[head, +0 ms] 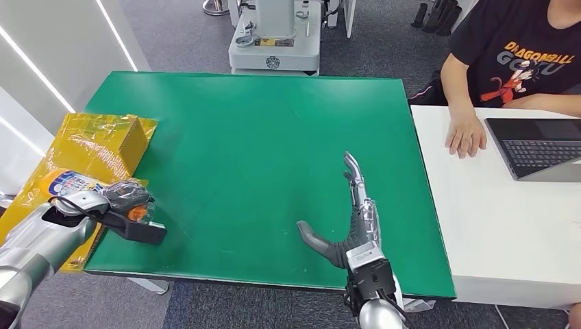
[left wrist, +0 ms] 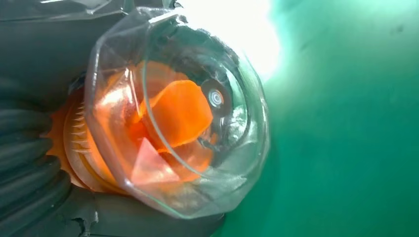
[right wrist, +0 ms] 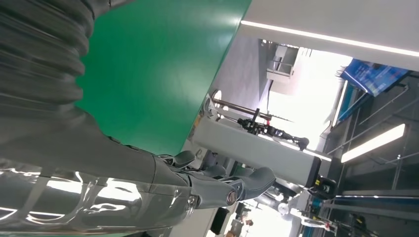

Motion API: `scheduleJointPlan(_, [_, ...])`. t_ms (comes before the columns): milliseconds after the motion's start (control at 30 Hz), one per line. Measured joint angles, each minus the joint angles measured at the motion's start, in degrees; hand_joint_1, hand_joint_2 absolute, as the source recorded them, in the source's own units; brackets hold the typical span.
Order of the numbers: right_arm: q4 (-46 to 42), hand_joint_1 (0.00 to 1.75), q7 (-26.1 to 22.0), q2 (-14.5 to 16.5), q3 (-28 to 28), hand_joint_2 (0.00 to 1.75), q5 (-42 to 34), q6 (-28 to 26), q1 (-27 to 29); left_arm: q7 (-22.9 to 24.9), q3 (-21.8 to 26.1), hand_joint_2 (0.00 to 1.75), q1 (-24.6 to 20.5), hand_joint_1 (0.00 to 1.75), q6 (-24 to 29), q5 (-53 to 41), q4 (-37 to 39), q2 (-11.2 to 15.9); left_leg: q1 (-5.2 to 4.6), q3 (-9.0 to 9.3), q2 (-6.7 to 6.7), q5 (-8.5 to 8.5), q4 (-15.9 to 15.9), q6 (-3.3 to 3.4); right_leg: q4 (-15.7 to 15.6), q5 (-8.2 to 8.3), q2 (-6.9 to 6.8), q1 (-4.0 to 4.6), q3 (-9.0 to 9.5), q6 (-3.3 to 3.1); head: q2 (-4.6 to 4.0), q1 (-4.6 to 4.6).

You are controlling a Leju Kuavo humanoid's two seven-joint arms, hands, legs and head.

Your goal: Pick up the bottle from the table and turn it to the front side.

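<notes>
Green table (head: 246, 151) spans the centre of the head view; a white desk (head: 479, 226) adjoins its right edge, where a seated person (head: 510, 55) rests a hand (head: 466, 133) beside a laptop (head: 541, 147). Yellow packaging (head: 89, 147) lies at left. Right hand (head: 346, 226), lower centre, is empty with fingers spread. Left hand (head: 127, 205), lower left, grips the bottle (head: 68, 184) over the table's left edge. The left wrist view reveals the bottle's clear cap (left wrist: 178, 111) over an orange closure.
</notes>
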Motion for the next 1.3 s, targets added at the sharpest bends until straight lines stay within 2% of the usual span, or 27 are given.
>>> scheduleJointPlan(133, [0.0, 0.0, 0.7, 0.7, 0.0, 1.75, 1.1, 0.6, -0.1, 4.6, 0.0, 1.75, -0.3, 1.75, 3.2, 0.7, 1.1, -3.3, -0.02, -0.01, -0.14, 0.02, 0.0, 0.0, 0.0, 0.0, -0.16, -0.01, 0.04, 0.0, 0.0, 0.0])
scheduleJointPlan(333, [0.0, 0.0, 0.8, 1.4, 0.0, 1.75, 1.6, 0.7, -0.8, 8.6, 0.1, 1.75, -1.5, 1.75, 4.0, 0.2, 2.6, -9.4, -0.04, -0.03, -0.19, 0.02, 0.0, 0.01, 0.0, 0.05, -0.2, -0.03, 0.07, -0.02, 0.0, 0.0])
scheduleJointPlan(567, [0.3, 0.0, 0.8, 1.6, 0.0, 1.75, 1.6, 0.7, -1.0, 10.3, 0.4, 1.75, -1.7, 1.75, 5.3, 0.0, 3.8, -12.6, -0.02, -0.06, -0.17, 0.02, 0.0, 0.0, 0.0, 0.05, -0.18, -0.02, 0.01, -0.04, 0.0, 0.0])
scheduleJointPlan(900, [0.8, 0.0, 0.9, 1.8, 0.0, 1.75, 1.6, 0.7, -1.4, 11.2, 0.7, 1.75, -1.8, 1.75, 5.5, -0.4, 4.4, -13.8, -0.02, -0.05, -0.18, 0.04, 0.0, -0.01, 0.0, 0.04, -0.2, -0.01, 0.03, -0.06, 0.0, 0.0])
scheduleJointPlan(1033, [0.9, 0.0, 0.9, 1.8, 0.0, 1.75, 1.5, 0.7, -1.4, 11.8, 1.0, 1.75, -1.9, 1.75, 4.0, -0.8, 4.7, -13.8, -0.03, -0.05, -0.19, 0.04, 0.0, -0.02, 0.0, 0.04, -0.21, -0.02, 0.06, -0.06, 0.0, 0.0])
scheduleJointPlan(1300, [1.8, 0.0, 0.6, 2.2, 0.0, 1.75, 1.2, 0.6, -1.5, 14.8, 1.6, 1.75, -2.2, 1.75, 0.8, -2.7, 5.9, -12.1, -0.02, 0.06, -0.08, 0.04, 0.0, -0.03, 0.1, 0.05, -0.09, -0.02, 0.07, -0.08, 0.0, 0.0])
